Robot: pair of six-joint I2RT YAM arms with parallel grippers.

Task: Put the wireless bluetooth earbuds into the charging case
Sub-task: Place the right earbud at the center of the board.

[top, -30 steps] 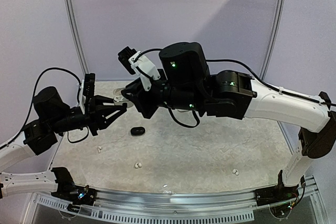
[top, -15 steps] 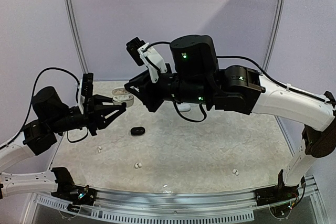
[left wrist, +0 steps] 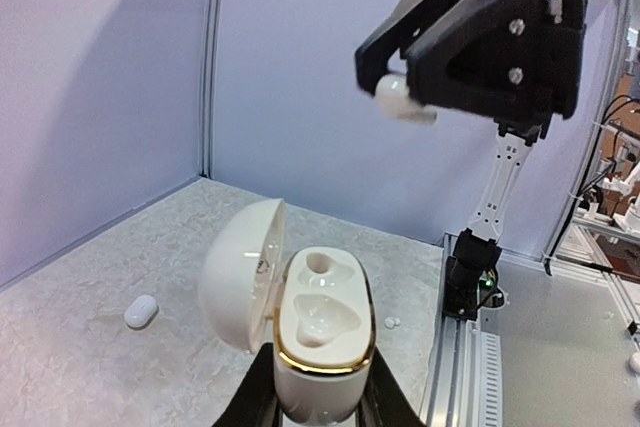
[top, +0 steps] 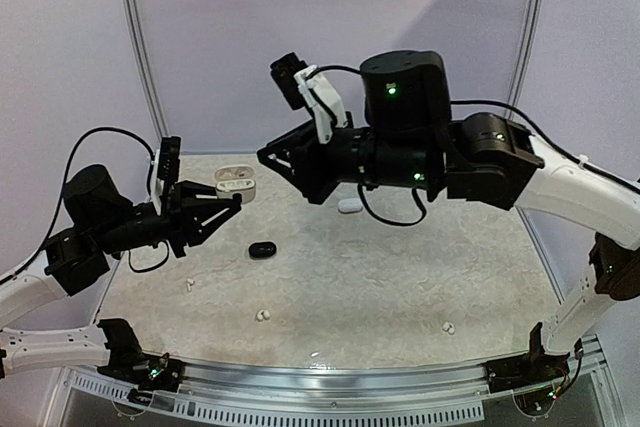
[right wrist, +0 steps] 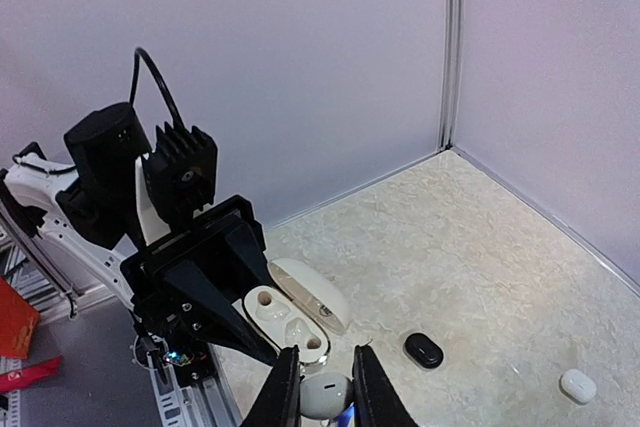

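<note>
My left gripper (left wrist: 320, 409) is shut on an open white charging case (left wrist: 322, 325) with a gold rim, and both its wells are empty. The lid hangs to the left. In the top view the left gripper (top: 230, 203) holds the case (top: 236, 181) above the table's back left. My right gripper (right wrist: 325, 392) is shut on a white earbud (right wrist: 326, 396) and hovers above and right of the case (right wrist: 288, 325). The left wrist view shows the right gripper (left wrist: 405, 97) high over the case, with the earbud (left wrist: 398, 95) in it. Loose white earbuds (top: 263, 315) lie on the table.
A shut black case (top: 262, 249) lies mid-table and a shut white case (top: 349, 205) lies farther back. More white earbuds lie at the front left (top: 188, 284) and front right (top: 447, 328). The metal front rail (top: 330, 377) edges the table.
My right arm has risen and drawn back to the right, away from the case, with the earbud still in its jaws. The left arm and the case have stayed put.
</note>
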